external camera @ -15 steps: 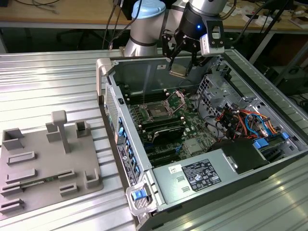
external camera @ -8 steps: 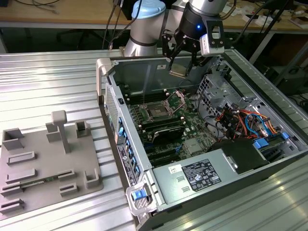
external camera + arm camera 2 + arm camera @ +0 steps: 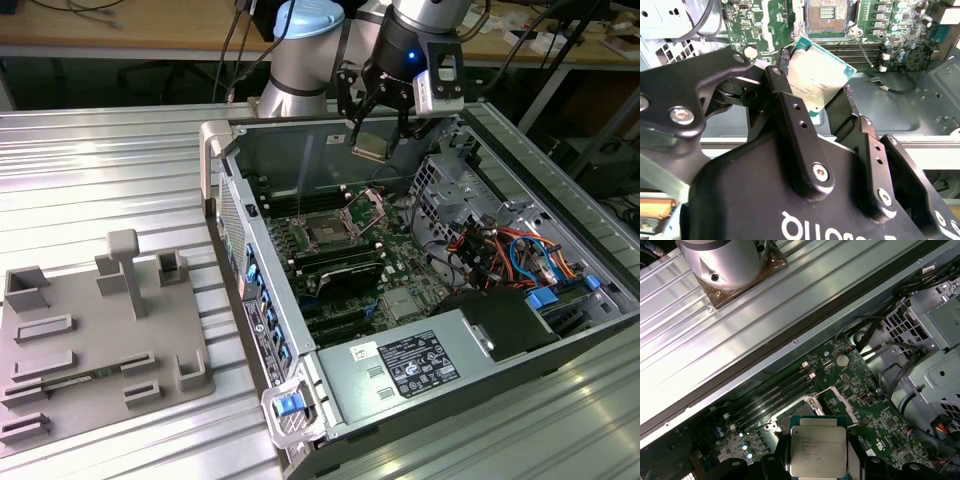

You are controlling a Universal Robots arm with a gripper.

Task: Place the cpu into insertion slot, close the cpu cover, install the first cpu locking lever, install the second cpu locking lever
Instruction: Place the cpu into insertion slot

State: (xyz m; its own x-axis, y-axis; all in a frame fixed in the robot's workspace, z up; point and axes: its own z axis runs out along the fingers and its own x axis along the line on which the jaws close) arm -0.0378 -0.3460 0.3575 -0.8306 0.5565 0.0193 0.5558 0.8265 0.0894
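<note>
My gripper (image 3: 374,138) is shut on the cpu (image 3: 368,149), a flat square chip with a silver top and a green rim. It hangs tilted above the back of the open computer case. In both wrist views the black fingers (image 3: 790,107) clamp two opposite edges of the cpu (image 3: 816,76) (image 3: 817,445). The insertion slot (image 3: 327,232) lies open on the motherboard, lower down and toward the exterior view's left of the chip. Beside it the cpu cover (image 3: 366,208) stands raised on its hinge. In the second wrist view the insertion slot (image 3: 827,12) shows beyond the chip.
Long black memory slots (image 3: 345,262) flank the socket. A drive cage (image 3: 455,190) and coloured cables (image 3: 505,250) fill the exterior view's right of the case, with a power supply (image 3: 420,365) at the front. A grey fixture plate (image 3: 100,340) lies on the ribbed metal table.
</note>
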